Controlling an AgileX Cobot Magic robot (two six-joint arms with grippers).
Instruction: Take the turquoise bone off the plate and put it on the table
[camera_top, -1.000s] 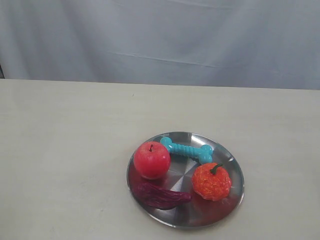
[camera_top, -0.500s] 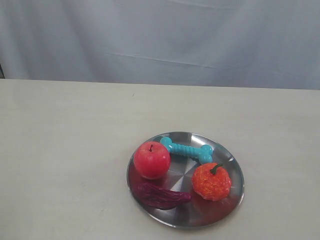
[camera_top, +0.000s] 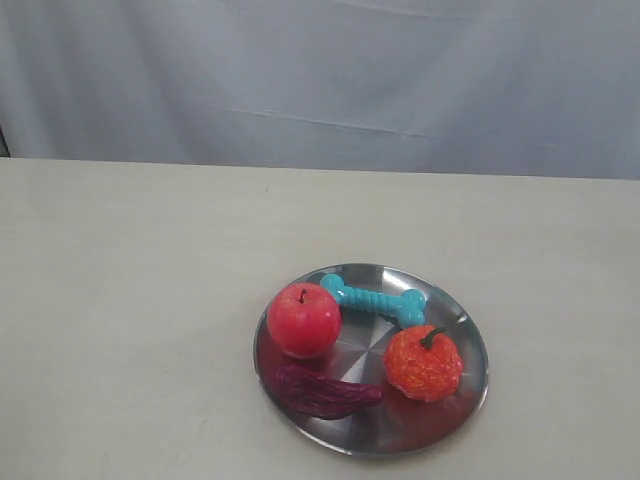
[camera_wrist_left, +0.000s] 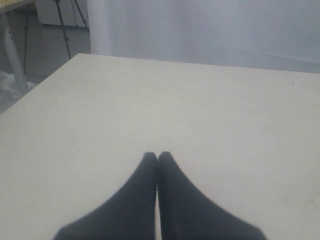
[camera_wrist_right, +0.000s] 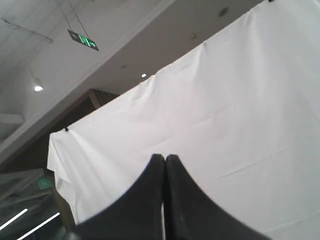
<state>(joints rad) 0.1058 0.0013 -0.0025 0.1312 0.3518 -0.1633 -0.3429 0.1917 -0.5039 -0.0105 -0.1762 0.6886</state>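
Note:
The turquoise bone (camera_top: 374, 299) lies across the far side of the silver plate (camera_top: 470, 400), which rests on the beige table (camera_top: 130, 300) toward the front right. Neither gripper shows in the exterior view. In the left wrist view my left gripper (camera_wrist_left: 157, 155) is shut and empty, hovering over bare tabletop (camera_wrist_left: 210, 110). My right gripper (camera_wrist_right: 164, 157) is also shut with nothing in it, aimed up at a white backdrop sheet (camera_wrist_right: 240, 100). The bone and plate are out of sight in both wrist views.
On the plate beside the bone sit a red apple (camera_top: 303, 319), an orange pumpkin-like toy (camera_top: 423, 363) and a dark purple piece (camera_top: 320, 390). A grey-white curtain (camera_top: 320, 80) hangs behind the table. The table's left edge (camera_wrist_left: 35, 87) shows in the left wrist view.

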